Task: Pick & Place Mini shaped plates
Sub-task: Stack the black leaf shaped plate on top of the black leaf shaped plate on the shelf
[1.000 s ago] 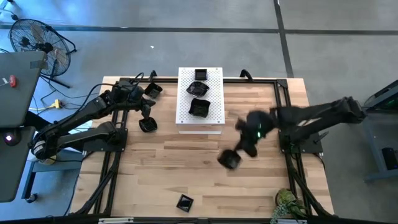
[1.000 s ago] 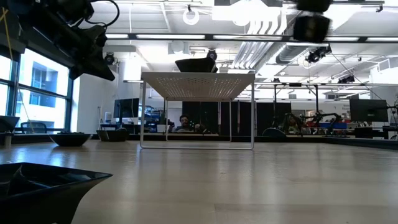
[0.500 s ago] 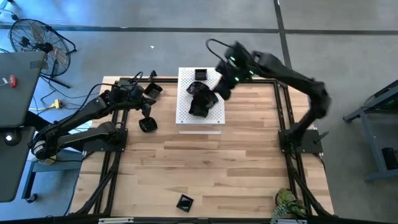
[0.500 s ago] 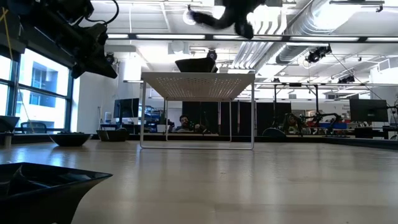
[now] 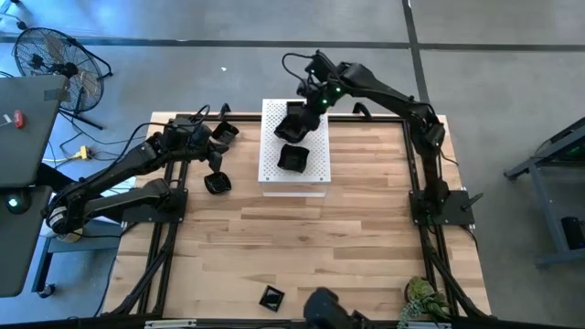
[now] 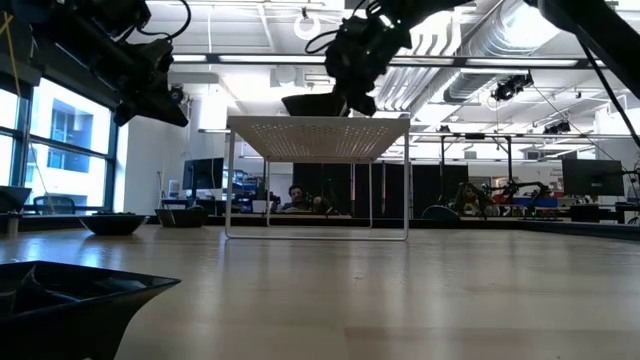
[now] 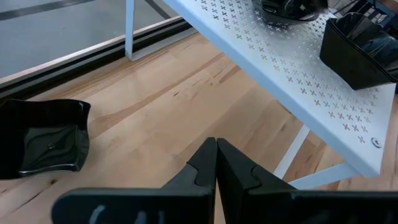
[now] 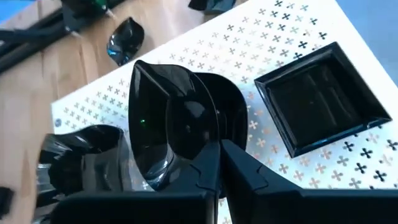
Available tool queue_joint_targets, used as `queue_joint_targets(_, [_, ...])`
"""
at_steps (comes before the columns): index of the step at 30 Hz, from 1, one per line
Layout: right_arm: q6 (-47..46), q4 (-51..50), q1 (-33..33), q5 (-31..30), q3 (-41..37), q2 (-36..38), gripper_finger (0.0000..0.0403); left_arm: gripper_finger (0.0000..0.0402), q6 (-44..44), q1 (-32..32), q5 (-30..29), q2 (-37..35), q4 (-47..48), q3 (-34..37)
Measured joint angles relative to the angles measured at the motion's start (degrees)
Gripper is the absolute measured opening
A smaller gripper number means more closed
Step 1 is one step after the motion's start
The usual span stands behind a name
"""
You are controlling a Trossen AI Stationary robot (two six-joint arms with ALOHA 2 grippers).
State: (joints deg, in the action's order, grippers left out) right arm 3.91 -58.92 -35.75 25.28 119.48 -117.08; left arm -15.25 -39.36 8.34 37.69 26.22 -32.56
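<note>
Right arm over the white board with a dish pinched in its fingers

The right gripper (image 8: 219, 163) is out over the far part of the white board (image 5: 315, 146), fingers clamped on the rim of a black dish (image 8: 180, 124), with a square dish (image 8: 320, 96) just beside it on the board and another (image 5: 292, 158) nearer on the board. Left gripper (image 7: 216, 163) is shut with nothing in it, hanging over the table (image 5: 302, 247) left of the board. More dishes sit on the wood: one (image 5: 218, 184) near the left arm, one (image 5: 226, 131) at the far left, one (image 5: 271, 298) down at the near edge
</note>
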Motion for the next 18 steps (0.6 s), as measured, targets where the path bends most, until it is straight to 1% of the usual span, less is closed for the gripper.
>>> queue_joint_targets(4, [1.6,1.2,0.2,-2.7,0.0,-1.1,0.001,0.0001,0.0,0.0,0.0,0.0,0.0,0.0])
queue_joint_targets(6, [1.7,2.9,0.4,-2.9,0.0,-1.2,0.0017,0.0001,0.0,0.0,0.0,0.0,0.0,0.0])
queue_joint_targets(9, [1.7,4.9,0.9,-2.9,0.0,-1.1,0.004,0.0001,0.0,0.0,0.0,0.0,0.1,0.0])
queue_joint_targets(14, [1.7,4.6,1.5,-4.6,0.0,-0.9,0.0089,0.0001,0.0,0.0,0.0,0.2,0.7,0.0])
queue_joint_targets(16, [2.3,3.4,1.7,-4.5,0.0,0.0,0.0098,0.0001,-0.2,0.0,0.0,0.7,0.7,0.0])
queue_joint_targets(18, [3.6,2.1,2.1,-4.7,0.0,1.5,0.0094,0.0001,-0.5,0.0,0.3,1.1,0.7,0.0])
